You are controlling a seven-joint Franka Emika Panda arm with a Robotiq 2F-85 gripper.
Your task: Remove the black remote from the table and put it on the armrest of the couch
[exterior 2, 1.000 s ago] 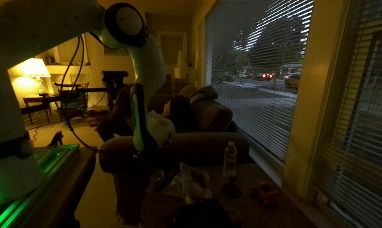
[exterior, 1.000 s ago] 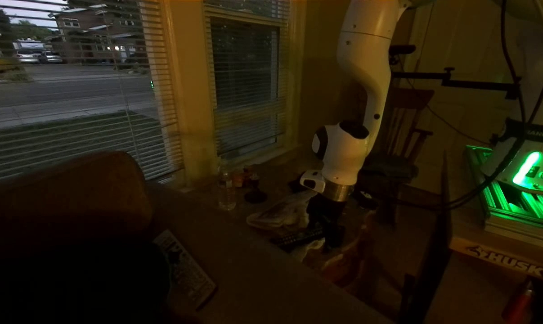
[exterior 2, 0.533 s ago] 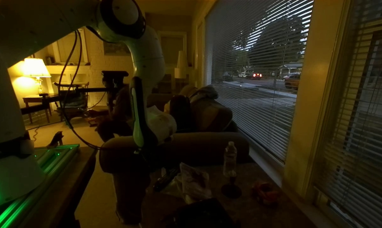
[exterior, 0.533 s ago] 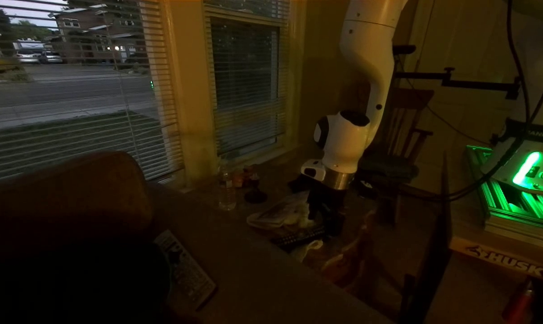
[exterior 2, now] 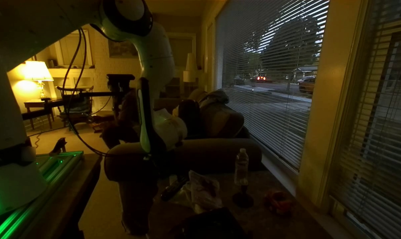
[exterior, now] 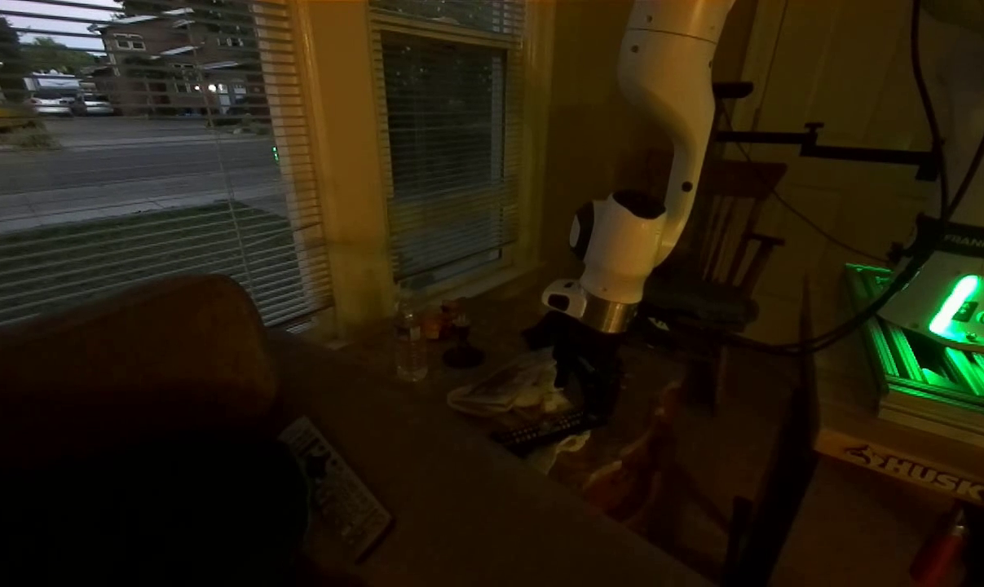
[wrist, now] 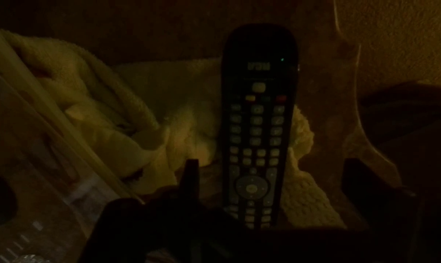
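Lying partly across a pale cloth on the desk, the black remote is facing upward with its rows of small buttons, and its dark far end is reaching past the cloth in the wrist view. The gripper is hanging over the opposite end with two fingers standing wide apart, one to the left of the remote and one to the right, a gap showing on either side. In an exterior view, a pale crumpled packet is lying just to the right of the remote, and a flat black thing, too dark to name, is lying nearer. Farther right, a clear bottle is standing upright, a dark round-footed item is standing just on its near side, and a red object is sitting to the right of both. On the far side of the desk, the armrest is running from left to right, and the couch is showing its puffy back behind it. In an exterior view, a pale flat rectangle is lying at the armrest's left edge.
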